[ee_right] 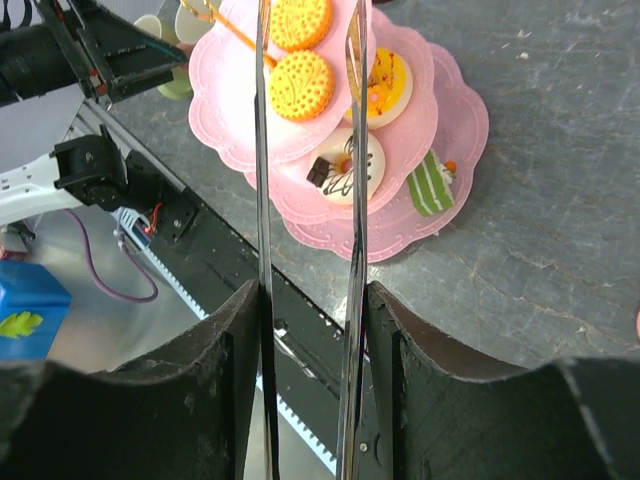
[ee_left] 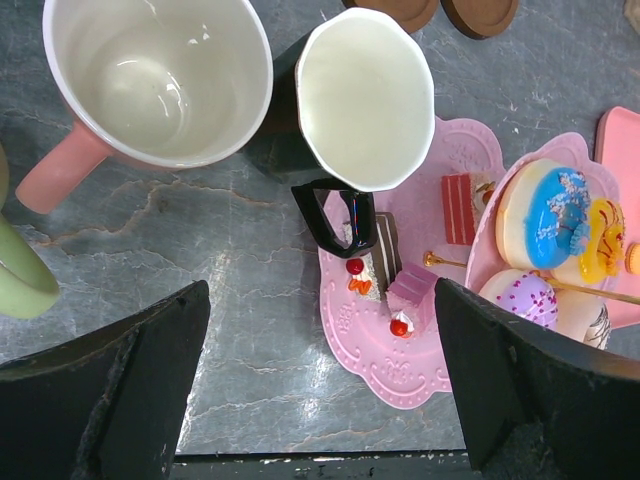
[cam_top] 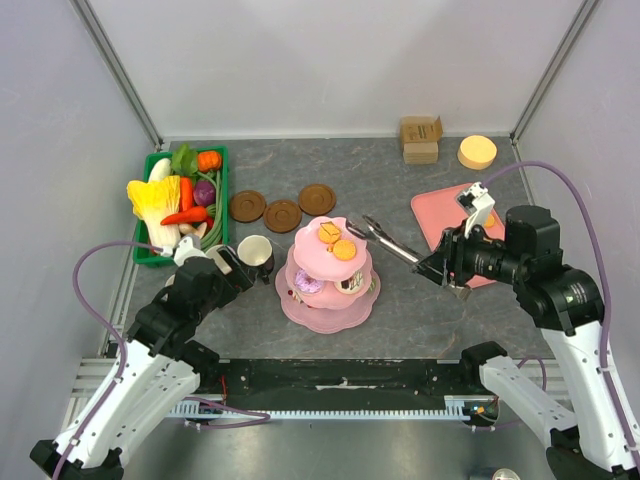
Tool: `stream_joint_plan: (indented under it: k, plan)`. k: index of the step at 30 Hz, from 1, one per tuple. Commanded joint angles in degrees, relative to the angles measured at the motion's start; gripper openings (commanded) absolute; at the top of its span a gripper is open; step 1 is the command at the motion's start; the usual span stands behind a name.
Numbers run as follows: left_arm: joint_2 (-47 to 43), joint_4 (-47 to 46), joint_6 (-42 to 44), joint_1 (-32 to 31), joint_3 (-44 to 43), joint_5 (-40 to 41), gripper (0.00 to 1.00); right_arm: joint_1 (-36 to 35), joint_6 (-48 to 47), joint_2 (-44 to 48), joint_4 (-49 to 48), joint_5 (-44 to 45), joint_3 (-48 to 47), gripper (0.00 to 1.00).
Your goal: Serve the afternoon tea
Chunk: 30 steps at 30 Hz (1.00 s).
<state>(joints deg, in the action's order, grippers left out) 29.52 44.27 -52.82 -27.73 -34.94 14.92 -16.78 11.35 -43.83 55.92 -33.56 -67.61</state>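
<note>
The white-and-black left arm (cam_top: pixel 140 370) bends forward and low, its left gripper (ee_left: pixel 320 300) spread wide. The right arm (cam_top: pixel 570 300) reaches leftward, the right gripper (cam_top: pixel 432 268) clamped on thin silver metal tongs (cam_top: pixel 385 238).

Mugs (ee_left: pixel 365 95) crowding left of the tiered stand (cam_top: pixel 312 318), open table (cam_top: pixel 425 312) on its right, tongs (cam_top: pixel 388 240) reaching across

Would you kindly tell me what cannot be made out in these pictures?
Tongs tips: cut off by the top edge, right wrist view; too small in the top view to show any load.
Pale mug: cut off by the left edge, left wrist view.
Pink mug: mostly hidden under the left arm, top view.
Stand, bottom tier: largely covered by upper tiers, top view.
</note>
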Motion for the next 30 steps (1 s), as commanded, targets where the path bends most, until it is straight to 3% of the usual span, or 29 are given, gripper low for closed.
stream_joint_plan:
  k: [1, 9, 22, 30]
  plan:
    - [-1.0, -0.2, 0.1, 0.1, -1.1, 1.0, 0.99, -0.3, 2.4, 1.2, -4.0, 5.1, -4.2, 0.5]
    - [-2.6, -3.4, -0.6, 0.1, -0.7, 0.4, 0.99, -0.4, 7.4, 0.0, -2.9, 27.1, -7.5, 0.5]
    - [3.1, -18.1, 5.4, 0.1, -0.7, -4.8, 0.99, 0.5, 14.1, -16.2, -2.7, 60.1, 1.8, 0.53]
    - [8.3, -21.9, 8.6, 0.1, 0.5, -3.3, 0.99, 8.8, 10.4, -28.2, -7.7, 65.7, 1.2, 0.56]
